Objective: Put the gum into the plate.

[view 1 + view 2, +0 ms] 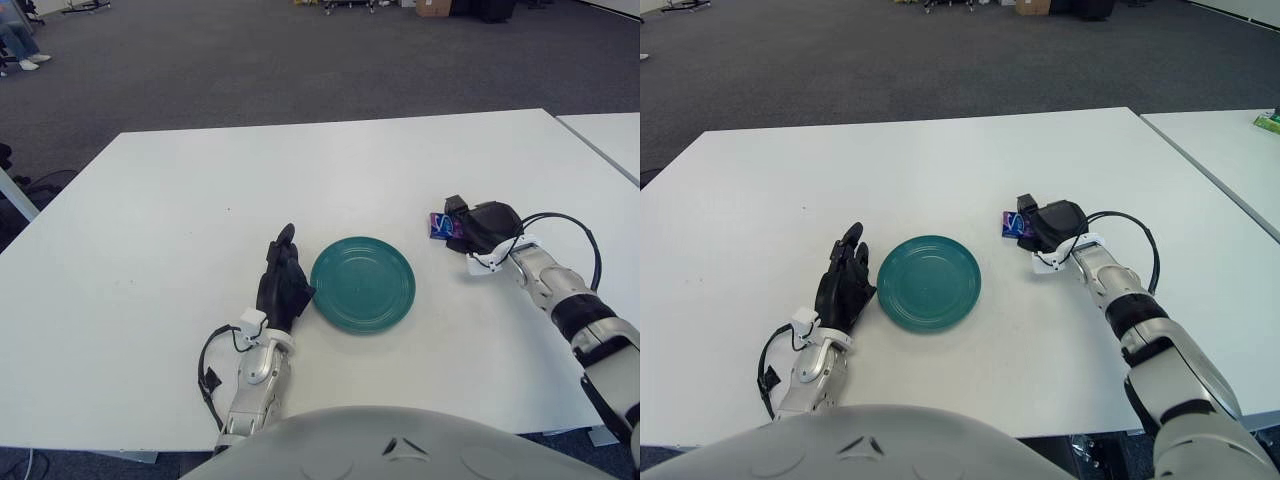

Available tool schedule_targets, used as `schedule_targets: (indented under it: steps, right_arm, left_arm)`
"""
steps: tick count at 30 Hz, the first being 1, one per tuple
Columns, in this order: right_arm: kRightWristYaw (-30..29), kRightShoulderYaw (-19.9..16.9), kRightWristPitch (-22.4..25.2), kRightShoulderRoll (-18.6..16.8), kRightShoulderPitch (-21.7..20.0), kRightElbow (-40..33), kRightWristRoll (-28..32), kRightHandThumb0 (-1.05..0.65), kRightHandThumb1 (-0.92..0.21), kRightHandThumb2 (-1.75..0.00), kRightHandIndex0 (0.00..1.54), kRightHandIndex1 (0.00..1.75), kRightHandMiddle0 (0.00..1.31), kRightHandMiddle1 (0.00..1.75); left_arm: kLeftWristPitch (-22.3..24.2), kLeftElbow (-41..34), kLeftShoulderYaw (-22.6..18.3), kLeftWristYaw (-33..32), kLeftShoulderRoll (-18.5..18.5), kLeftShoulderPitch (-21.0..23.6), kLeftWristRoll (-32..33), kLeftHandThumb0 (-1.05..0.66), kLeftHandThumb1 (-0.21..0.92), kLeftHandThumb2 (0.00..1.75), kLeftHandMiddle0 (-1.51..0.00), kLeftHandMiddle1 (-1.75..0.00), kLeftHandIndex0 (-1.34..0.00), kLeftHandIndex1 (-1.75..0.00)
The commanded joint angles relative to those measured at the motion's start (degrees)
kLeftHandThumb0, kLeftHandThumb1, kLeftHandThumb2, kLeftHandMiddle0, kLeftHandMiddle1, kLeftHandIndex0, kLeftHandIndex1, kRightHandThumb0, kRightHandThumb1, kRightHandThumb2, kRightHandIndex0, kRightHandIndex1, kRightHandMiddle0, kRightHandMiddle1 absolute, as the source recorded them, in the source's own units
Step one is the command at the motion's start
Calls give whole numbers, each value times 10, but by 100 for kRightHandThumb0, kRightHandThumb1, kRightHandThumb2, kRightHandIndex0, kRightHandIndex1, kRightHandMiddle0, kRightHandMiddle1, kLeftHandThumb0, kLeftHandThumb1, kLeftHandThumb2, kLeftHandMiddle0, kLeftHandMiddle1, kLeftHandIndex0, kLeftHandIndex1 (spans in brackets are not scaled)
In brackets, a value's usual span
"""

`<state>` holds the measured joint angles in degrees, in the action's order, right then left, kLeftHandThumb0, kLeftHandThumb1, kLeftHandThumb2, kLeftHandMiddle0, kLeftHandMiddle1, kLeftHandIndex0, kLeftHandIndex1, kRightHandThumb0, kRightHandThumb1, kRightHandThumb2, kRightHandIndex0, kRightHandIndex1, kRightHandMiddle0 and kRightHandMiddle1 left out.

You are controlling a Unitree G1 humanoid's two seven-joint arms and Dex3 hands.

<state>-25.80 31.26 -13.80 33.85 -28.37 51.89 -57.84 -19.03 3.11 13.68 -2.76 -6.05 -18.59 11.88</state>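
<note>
1. The right hand (478,226) is curling its fingers around the gum (440,226), a small blue-purple pack showing at the fingertips, still on the table (200,200).
2. The plate (362,283) is lying to the robot's left of the gum and slightly nearer the robot; bare table is separating them; the gum's long axis is unclear.
3. The left hand (283,283) is idling with fingers loosely extended, just beside the plate's left rim.
</note>
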Motion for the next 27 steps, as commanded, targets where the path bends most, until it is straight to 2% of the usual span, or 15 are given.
schedule_targets:
  steps: [1, 9, 15, 23, 27]
  right_arm:
    - [-38, 17, -6, -35, 0, 75, 5, -59, -92, -75, 94, 175, 64, 175]
    - [-103, 29, -16, -56, -18, 139, 18, -53, -92, -74, 96, 175, 69, 175]
    - [-134, 37, -26, -44, -15, 127, 25, -51, -92, -73, 98, 175, 71, 175]
    - [-75, 18, -52, -1, -43, 39, 49, -49, -92, -73, 101, 175, 73, 175]
    - [-9, -16, -61, 40, -24, -114, 71, -48, -92, -72, 104, 175, 77, 175]
  left_arm:
    - [-4, 0, -7, 7, -36, -7, 17, -87, 92, 97, -12, -1, 0, -49]
    - [-9, 7, -23, 27, -32, -3, 41, -91, 92, 96, -12, -1, 0, -51]
    - [-10, 11, -29, 32, -31, -1, 42, -92, 92, 96, -12, 0, 0, -51]
    - [-15, 24, -36, 42, -30, 4, 40, -93, 92, 96, -11, 0, 0, -51]
    - [-19, 33, -38, 43, -32, 8, 38, -93, 92, 97, -11, 0, 0, -51]
